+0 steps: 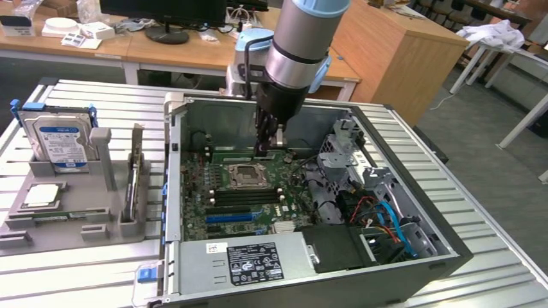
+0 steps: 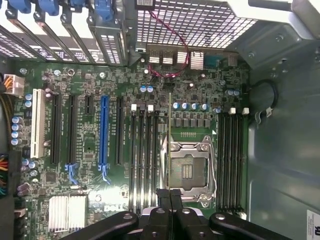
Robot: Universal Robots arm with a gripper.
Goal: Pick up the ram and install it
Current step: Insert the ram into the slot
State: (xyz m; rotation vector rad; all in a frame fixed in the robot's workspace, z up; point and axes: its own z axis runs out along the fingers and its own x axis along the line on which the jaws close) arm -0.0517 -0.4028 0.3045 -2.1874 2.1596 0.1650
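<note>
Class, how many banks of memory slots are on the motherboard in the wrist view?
2. The first bank lies on one side of the processor socket, the second bank on the opposite side. Their ends by the gripper may be hidden.

Ribbed metal table (image 1: 77, 276), seen in the exterior view. Two items rest directly on it. (a) Open computer case (image 1: 342, 285), lying on its side directly beneath the pincer (image 1: 272, 146), which reaches down into it. (b) Grey parts holder (image 1: 68, 221), to the exterior view's left of the pincer, just beside the case wall. Bare table slats run past the case on the exterior view's right of the pincer.
</note>
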